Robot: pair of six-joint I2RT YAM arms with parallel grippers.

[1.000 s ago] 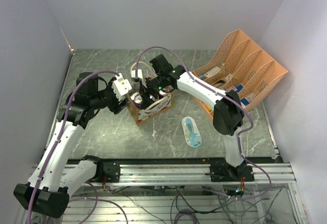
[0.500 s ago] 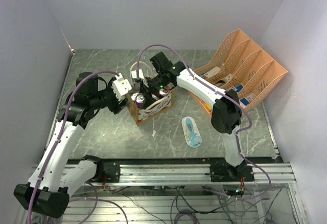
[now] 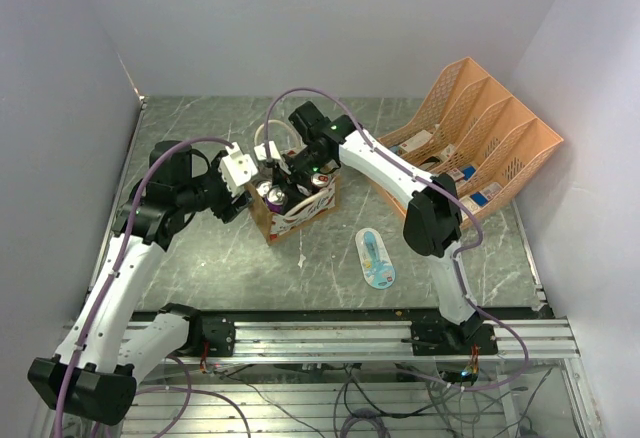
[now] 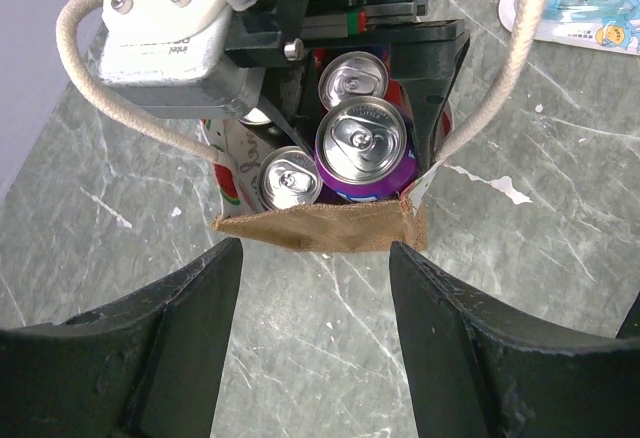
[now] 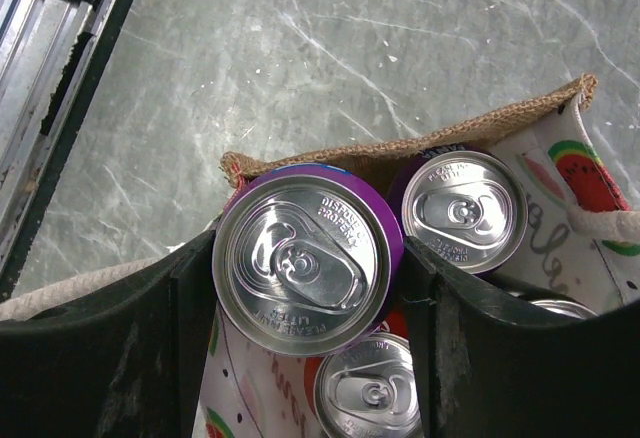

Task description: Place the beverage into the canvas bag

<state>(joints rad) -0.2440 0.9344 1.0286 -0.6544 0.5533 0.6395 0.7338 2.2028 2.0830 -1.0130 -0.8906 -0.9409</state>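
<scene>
The right tool [image 5: 308, 288] clamps the purple beverage can [image 5: 300, 253] upright in the mouth of the canvas bag [image 3: 296, 214], among other cans [image 4: 290, 178] inside it. The left tool [image 4: 312, 258] hangs open and empty just beside the bag, over the counter [image 4: 520, 288].

The left gripper [image 4: 312, 258] held its two black fingers wide apart over the grey marbled table [image 4: 560, 258], with nothing between them. Just beyond them stood the tan canvas bag [image 4: 320, 228] with white rope handles [image 4: 522, 48]. The right gripper [image 4: 365, 118] clasped a purple drink can [image 4: 365, 158] in the bag's mouth, beside two other silver-topped cans [image 4: 290, 180].
</scene>
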